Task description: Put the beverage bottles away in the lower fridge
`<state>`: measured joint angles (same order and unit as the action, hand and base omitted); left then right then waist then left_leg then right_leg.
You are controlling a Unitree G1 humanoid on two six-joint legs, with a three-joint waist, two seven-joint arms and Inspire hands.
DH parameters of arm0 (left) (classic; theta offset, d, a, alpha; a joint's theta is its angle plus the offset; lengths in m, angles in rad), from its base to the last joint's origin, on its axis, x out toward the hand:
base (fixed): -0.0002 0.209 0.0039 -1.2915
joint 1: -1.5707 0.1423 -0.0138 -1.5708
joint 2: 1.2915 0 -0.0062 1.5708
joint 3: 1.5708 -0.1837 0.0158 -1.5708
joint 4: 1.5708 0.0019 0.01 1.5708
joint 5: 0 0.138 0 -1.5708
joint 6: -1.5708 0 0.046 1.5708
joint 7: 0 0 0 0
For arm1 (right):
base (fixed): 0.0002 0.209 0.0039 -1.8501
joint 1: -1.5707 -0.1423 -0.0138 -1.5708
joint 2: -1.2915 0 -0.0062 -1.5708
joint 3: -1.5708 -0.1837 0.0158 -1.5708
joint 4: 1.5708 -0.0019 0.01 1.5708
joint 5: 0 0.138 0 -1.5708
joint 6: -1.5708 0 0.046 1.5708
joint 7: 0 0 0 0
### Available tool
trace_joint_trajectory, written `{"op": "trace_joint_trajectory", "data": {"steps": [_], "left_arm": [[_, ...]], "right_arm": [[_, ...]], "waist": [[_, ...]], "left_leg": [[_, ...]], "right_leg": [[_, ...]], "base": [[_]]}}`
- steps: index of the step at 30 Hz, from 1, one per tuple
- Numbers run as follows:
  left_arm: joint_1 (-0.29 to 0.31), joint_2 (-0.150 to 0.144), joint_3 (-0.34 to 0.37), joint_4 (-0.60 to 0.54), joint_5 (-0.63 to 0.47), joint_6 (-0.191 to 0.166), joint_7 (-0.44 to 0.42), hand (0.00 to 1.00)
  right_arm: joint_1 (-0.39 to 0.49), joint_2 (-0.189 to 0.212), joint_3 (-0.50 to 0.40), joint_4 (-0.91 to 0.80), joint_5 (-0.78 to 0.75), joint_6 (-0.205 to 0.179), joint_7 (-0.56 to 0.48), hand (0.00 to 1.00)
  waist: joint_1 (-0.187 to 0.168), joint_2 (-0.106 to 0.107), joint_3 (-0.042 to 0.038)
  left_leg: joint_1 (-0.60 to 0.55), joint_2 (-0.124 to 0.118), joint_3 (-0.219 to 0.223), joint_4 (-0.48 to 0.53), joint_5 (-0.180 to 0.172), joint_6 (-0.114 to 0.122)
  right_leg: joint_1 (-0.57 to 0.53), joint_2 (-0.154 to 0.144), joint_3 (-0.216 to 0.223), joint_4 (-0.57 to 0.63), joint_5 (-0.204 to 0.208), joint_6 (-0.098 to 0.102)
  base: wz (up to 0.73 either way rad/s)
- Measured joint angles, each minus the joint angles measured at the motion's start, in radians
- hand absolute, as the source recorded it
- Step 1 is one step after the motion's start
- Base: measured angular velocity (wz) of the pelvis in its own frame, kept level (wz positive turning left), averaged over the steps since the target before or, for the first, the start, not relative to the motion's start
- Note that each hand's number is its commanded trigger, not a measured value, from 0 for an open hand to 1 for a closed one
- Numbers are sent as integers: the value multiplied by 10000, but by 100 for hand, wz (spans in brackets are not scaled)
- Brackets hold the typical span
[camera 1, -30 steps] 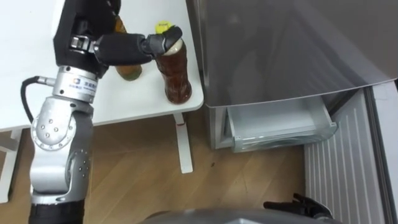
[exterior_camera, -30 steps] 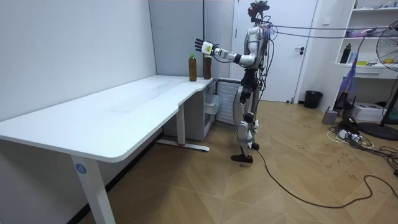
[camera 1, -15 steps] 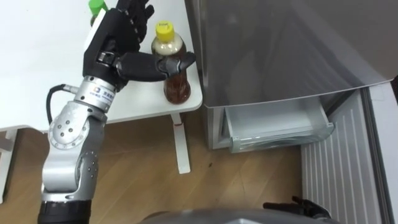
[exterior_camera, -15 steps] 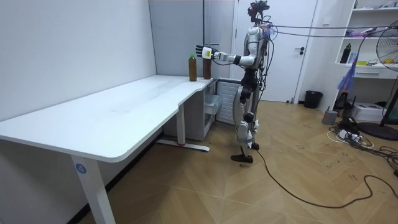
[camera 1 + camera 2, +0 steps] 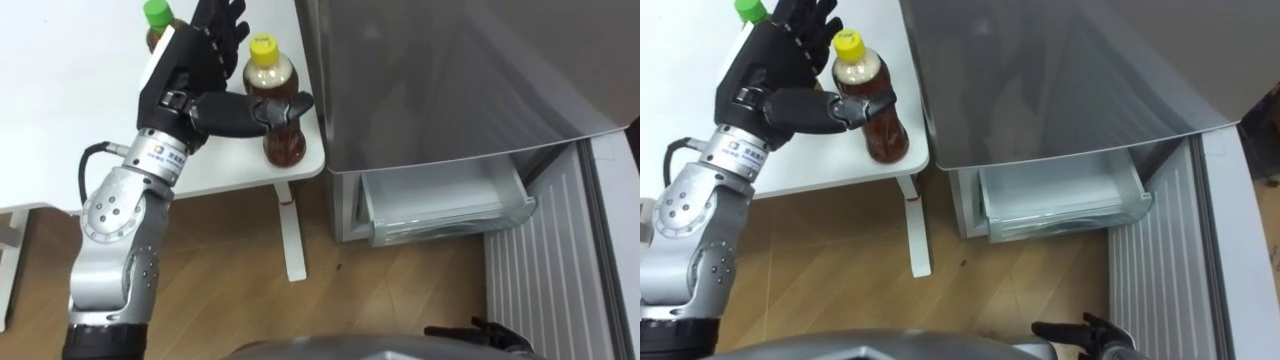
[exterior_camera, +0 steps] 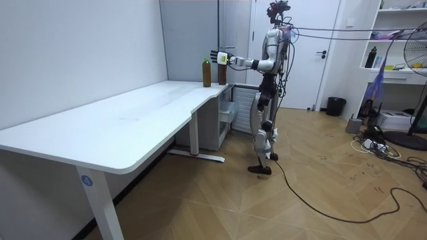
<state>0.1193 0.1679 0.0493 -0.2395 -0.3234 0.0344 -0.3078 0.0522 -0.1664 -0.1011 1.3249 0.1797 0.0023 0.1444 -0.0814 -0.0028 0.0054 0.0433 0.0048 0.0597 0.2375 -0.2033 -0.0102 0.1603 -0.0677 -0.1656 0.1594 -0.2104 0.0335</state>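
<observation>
A brown tea bottle with a yellow cap stands at the corner of the white table, next to the fridge. Behind it to the left stands a second bottle with a green cap. My left hand is open beside the yellow-capped bottle: its thumb lies across the front of the bottle's body and its straight fingers rise behind the bottle. In the room view I stand at the table's far end with the left hand held out over the two bottles. My right hand shows at the bottom edge.
The grey fridge stands right of the table. Its lower clear drawer is pulled out, and the ribbed inner side of the open door is at the far right. Wooden floor lies below, with the table's white leg near the drawer.
My left hand has come down and in beside the yellow-capped bottle; its thumb went from the bottle's neck to across its body. The bottles have not moved.
</observation>
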Motion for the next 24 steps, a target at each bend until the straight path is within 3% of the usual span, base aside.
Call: {"op": "trace_joint_trajectory", "data": {"steps": [24], "left_arm": [[245,6,-129,252,-11,31,-11,0]], "right_arm": [[70,-15,1,-88,-3,-12,-4,0]], "waist": [[-2,-2,28]], "left_leg": [[205,25,192,-91,0,1]], "right_leg": [[66,16,282,1,1,-2]], "base": [[-2]]}}
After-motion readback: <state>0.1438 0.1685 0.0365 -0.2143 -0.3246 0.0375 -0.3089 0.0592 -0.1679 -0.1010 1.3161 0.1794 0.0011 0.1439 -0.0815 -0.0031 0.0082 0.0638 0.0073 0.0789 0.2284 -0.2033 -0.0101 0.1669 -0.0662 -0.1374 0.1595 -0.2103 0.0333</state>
